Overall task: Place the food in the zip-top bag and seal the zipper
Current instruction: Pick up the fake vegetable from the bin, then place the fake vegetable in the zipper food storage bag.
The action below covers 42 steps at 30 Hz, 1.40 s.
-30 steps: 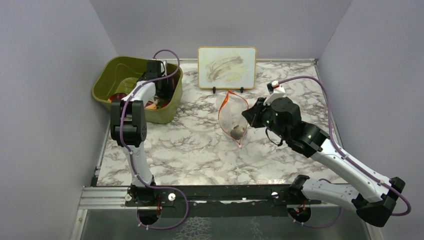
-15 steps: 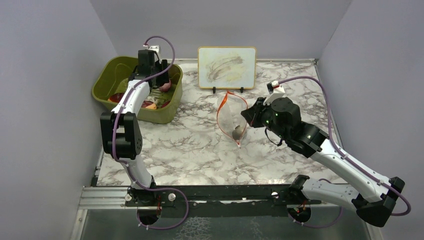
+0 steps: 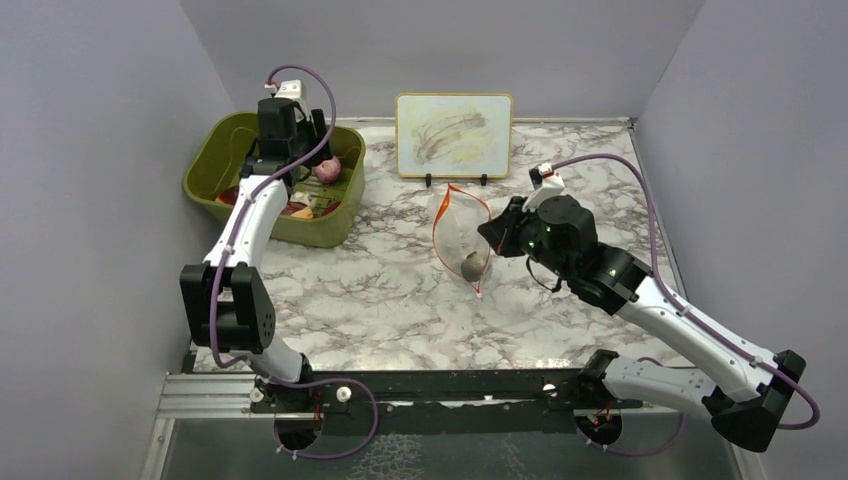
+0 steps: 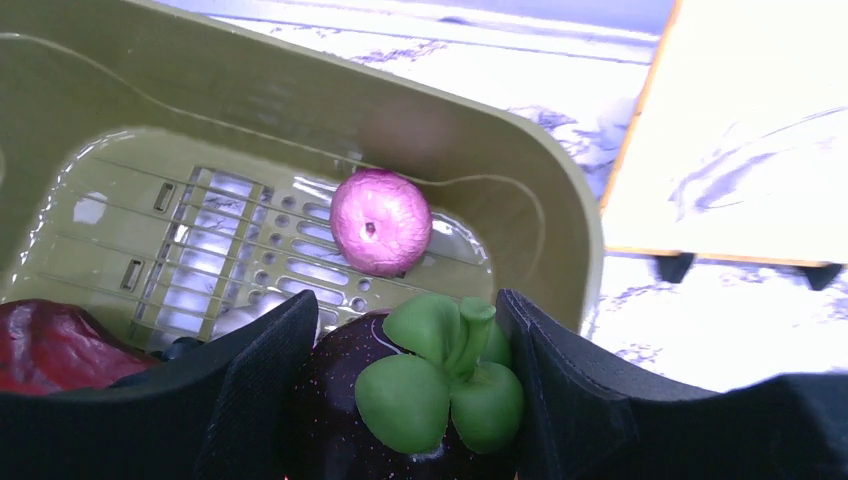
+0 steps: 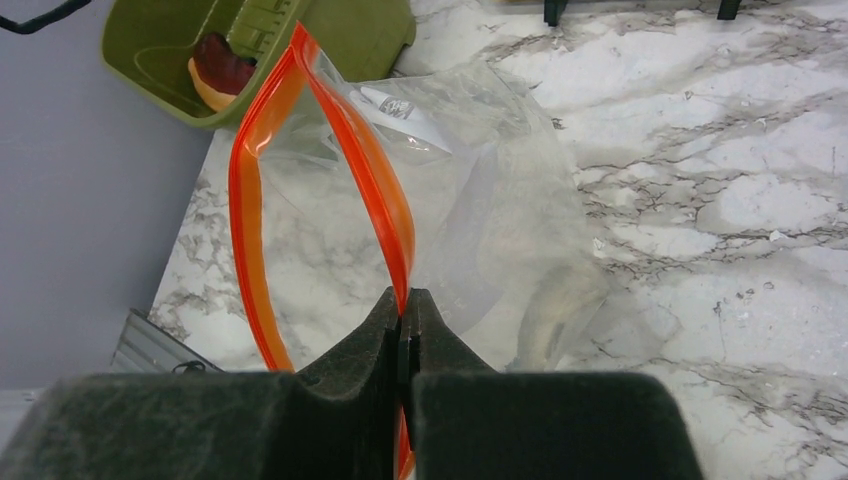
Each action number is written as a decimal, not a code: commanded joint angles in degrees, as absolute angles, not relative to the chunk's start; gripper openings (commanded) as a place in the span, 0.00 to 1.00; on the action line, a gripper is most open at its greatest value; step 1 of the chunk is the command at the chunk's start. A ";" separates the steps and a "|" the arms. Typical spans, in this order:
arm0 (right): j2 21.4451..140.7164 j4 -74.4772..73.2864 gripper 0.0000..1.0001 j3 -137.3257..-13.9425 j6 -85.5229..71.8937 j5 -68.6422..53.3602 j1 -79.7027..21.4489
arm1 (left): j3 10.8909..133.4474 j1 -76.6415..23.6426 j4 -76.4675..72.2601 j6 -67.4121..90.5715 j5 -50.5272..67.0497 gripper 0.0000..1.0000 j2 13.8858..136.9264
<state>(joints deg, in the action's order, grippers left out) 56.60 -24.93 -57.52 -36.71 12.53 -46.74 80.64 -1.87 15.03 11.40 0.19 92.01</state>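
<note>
My left gripper [image 4: 405,390] is shut on a dark purple toy fruit [image 4: 340,410] with a green leafy top [image 4: 440,380], held above the olive-green bin [image 4: 560,200]. In the top view this gripper [image 3: 298,158] hangs over the bin's right part. A pink-purple piece [image 4: 380,220] and a dark red piece [image 4: 50,340] lie in the bin. My right gripper [image 5: 405,300] is shut on the orange-red zipper [image 5: 385,200] of the clear zip-top bag [image 5: 500,230], holding its mouth open and upright. A grey piece [image 3: 470,264] lies inside the bag [image 3: 460,235].
The olive-green bin [image 3: 215,165] stands at the back left and holds a hot dog [image 5: 220,70] and other pieces. A framed board [image 3: 454,135] on small feet stands at the back middle. Grey walls close in both sides.
My left gripper has risen out of the bin and moved back, carrying the purple fruit. My right gripper and the bag have shifted slightly left.
</note>
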 commanded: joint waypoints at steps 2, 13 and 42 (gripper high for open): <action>58.03 -22.87 0.01 -58.27 -39.89 11.81 -46.49 | 78.40 -1.50 13.28 15.15 5.29 0.26 84.95; 65.51 -21.26 0.01 -63.65 -40.18 13.43 -46.48 | 74.44 -3.98 7.52 21.53 25.92 0.27 76.97; 76.98 -13.44 0.01 -68.25 -47.31 9.12 -46.46 | 63.57 -18.76 -7.73 44.14 41.36 0.27 74.05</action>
<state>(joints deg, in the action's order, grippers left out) 77.58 -16.51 -66.46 -45.93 8.34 -46.74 68.27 -18.26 -0.30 38.79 39.70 76.18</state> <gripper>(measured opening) 0.015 0.648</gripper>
